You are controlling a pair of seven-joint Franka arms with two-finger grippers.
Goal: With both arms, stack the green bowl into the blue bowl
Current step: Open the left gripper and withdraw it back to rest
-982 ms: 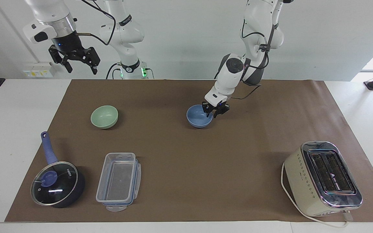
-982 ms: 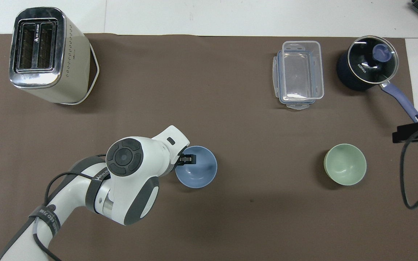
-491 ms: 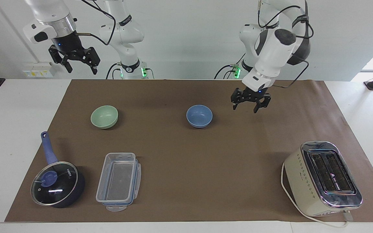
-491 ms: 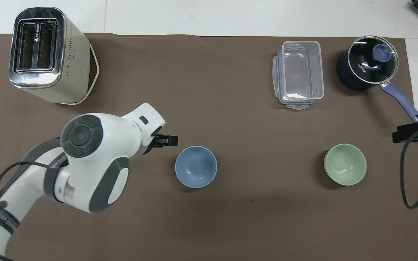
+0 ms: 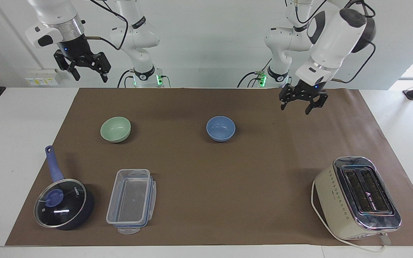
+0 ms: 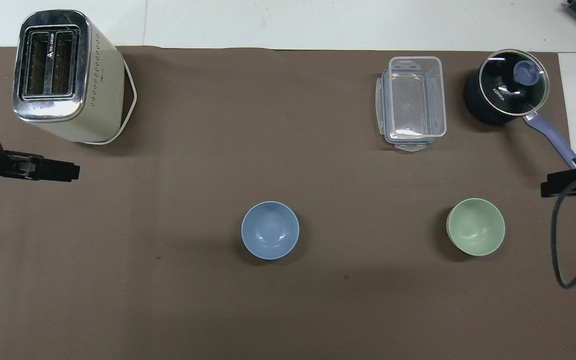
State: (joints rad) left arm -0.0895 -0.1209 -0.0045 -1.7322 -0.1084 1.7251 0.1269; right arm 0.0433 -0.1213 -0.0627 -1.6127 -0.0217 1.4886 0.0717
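One brown mat [image 5: 206,179] on white table [image 5: 13,143].

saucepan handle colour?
Periwinkle blue, like the lid knob; the saucepan handle shows best in the facing view.

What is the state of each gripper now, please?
Left gripper: open, holds nothing, raised over the brown mat.
Right gripper: open, holds nothing, raised at the right arm's end of the table, waiting.

mint-green bowl [image 5: 115,129], periwinkle-blue bowl [image 5: 221,128], plain brown mat [image 5: 206,172]
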